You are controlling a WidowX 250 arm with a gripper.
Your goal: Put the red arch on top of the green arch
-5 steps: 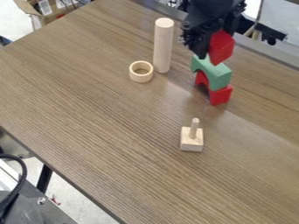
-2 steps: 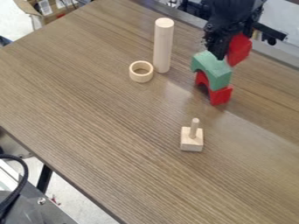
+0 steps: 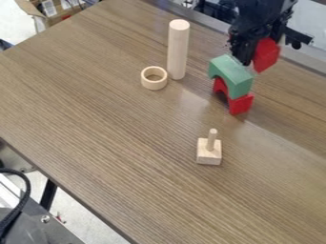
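Red arch (image 3: 266,55) in gripper (image 3: 249,58), near green arch (image 3: 231,76)

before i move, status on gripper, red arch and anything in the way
Gripper holds red arch, in view up and right of green arch; green arch's top bare; wooden cylinder stands left, not between them.

Black arm in from the top edge, gripper (image 3: 246,56) hanging downward, upper right
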